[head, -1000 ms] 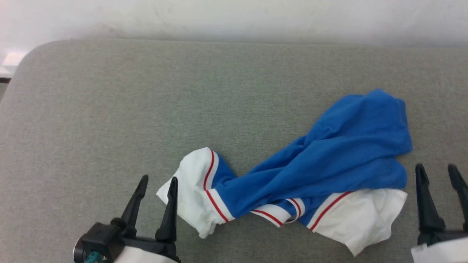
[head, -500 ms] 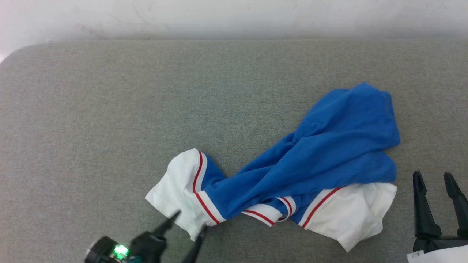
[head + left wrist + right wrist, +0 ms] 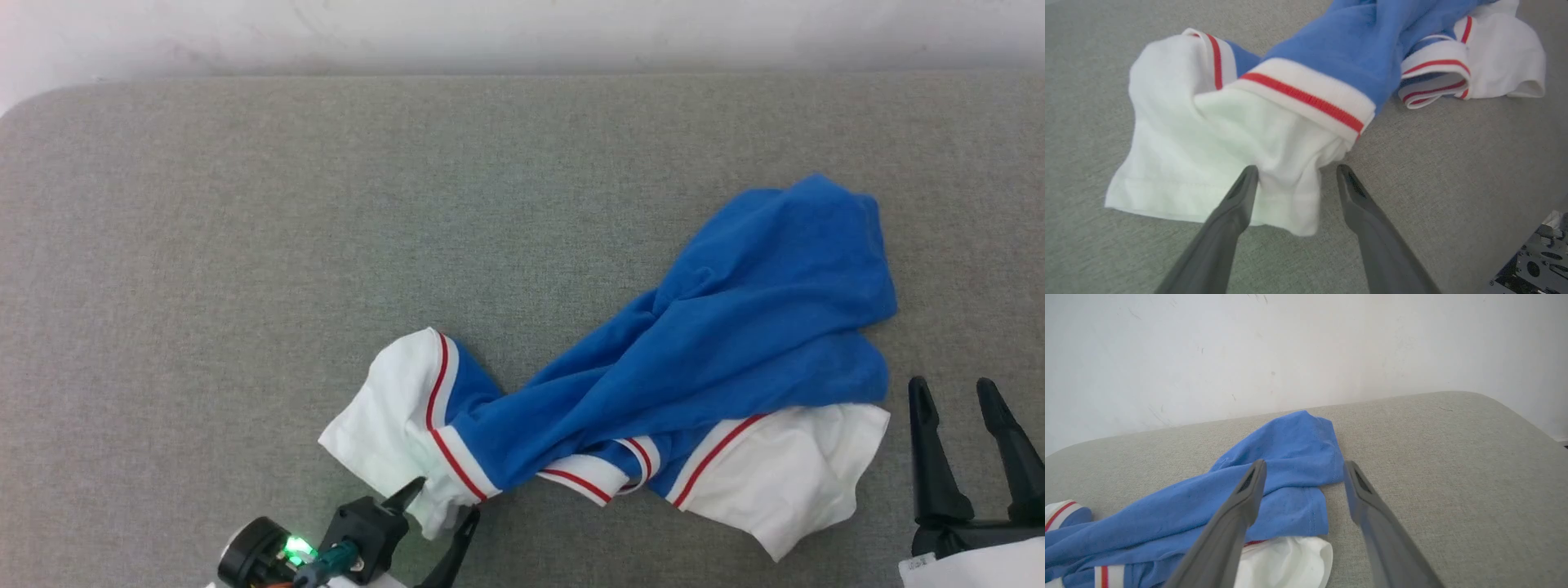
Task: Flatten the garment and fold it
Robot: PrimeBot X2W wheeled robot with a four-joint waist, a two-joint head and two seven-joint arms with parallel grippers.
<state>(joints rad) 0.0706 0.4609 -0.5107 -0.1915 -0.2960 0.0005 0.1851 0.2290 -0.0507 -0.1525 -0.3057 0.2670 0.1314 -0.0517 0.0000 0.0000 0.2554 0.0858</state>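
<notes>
The garment [image 3: 735, 327] lies crumpled and twisted on the grey padded table [image 3: 245, 245], its blue body bunched toward the right. One white sleeve [image 3: 384, 416] with red-striped trim points left, the other [image 3: 808, 482] lies at the lower right. My left gripper [image 3: 445, 500] is open at the left sleeve's near corner. In the left wrist view the garment [image 3: 1339, 41] hangs its white hem between the spread fingers of the left gripper [image 3: 1297, 169]. My right gripper [image 3: 952, 385] stands open just right of the garment, off the cloth. From the right wrist, the garment [image 3: 1290, 457] lies beyond the right gripper [image 3: 1305, 464].
A pale wall [image 3: 522, 33] runs along the table's far edge. The table's far-left corner [image 3: 33, 106] is rounded. Bare grey surface spreads left of and behind the garment. A corner of my own body hardware [image 3: 1535, 269] shows in the left wrist view.
My left gripper has turned and moved right to the left sleeve's near corner, fingers now astride the hem. The head camera shifted slightly. The right gripper has barely moved.
</notes>
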